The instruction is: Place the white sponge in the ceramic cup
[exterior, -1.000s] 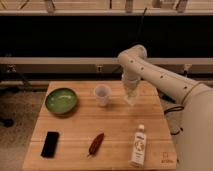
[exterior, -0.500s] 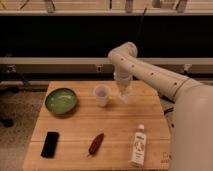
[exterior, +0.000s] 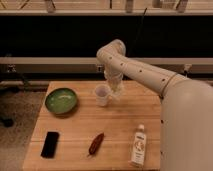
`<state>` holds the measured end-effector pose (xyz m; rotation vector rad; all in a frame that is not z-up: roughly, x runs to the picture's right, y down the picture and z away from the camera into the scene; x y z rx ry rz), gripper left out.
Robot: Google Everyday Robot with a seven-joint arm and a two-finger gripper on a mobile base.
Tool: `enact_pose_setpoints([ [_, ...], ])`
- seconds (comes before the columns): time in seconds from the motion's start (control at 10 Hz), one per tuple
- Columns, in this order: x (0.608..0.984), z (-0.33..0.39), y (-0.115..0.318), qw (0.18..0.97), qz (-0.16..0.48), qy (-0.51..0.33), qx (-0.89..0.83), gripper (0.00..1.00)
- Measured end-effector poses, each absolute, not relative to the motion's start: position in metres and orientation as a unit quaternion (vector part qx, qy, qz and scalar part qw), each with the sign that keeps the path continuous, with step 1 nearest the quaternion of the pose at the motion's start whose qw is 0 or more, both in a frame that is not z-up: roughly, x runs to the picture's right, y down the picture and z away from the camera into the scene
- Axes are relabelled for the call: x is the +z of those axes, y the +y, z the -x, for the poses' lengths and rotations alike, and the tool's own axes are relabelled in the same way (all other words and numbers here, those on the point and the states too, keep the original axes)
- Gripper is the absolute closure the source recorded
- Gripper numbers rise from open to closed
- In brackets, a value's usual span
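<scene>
Camera view looks down on a wooden tabletop [exterior: 120,122] w/ 5 loose items on it and 1 white robot arm [exterior: 142,72] reaching in from the right.

The arm bends at an elbow above the back edge, then drops straight down. Its pincer [exterior: 116,90] hangs high over the back-centre of the tabletop, just beside the right side of the ceramic cup [exterior: 102,95], well above the rim. Whether the pincer is released or clenched: can't tell, its tip blends w/ the pale wrist.

The ceramic cup stands upright on the tabletop, mouth up, between the green bowl [exterior: 61,101] and the pincer.

White sponge: can't pick it out as a separate shape. Any pale patch at the pincer tip merges w/ the pincer itself, so where it sits can't be told.

Other stuff:
- green bowl at back left, well apart from the cup.
- black phone [exterior: 50,144] lying flat at front left.
- dark red pepper-like item [exterior: 96,143] at front centre, tilted.
- white bottle [exterior: 138,146] w/ label lying at front right, cap pointing to the back.
</scene>
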<state>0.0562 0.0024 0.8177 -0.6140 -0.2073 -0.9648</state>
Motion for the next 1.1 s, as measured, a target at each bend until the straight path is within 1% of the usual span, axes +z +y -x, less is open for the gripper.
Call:
enact_pose_setpoints([
  [0.2, 0.818, -0.024, 0.002, 0.828, 0.277, -0.109, -0.476, 1.0],
  [0.3, 0.818, -0.019, 0.002, 0.826, 0.275, -0.109, -0.479, 1.0],
  [1.1, 0.818, -0.012, -0.002, 0.817, 0.251, -0.129, -0.504, 1.0],
])
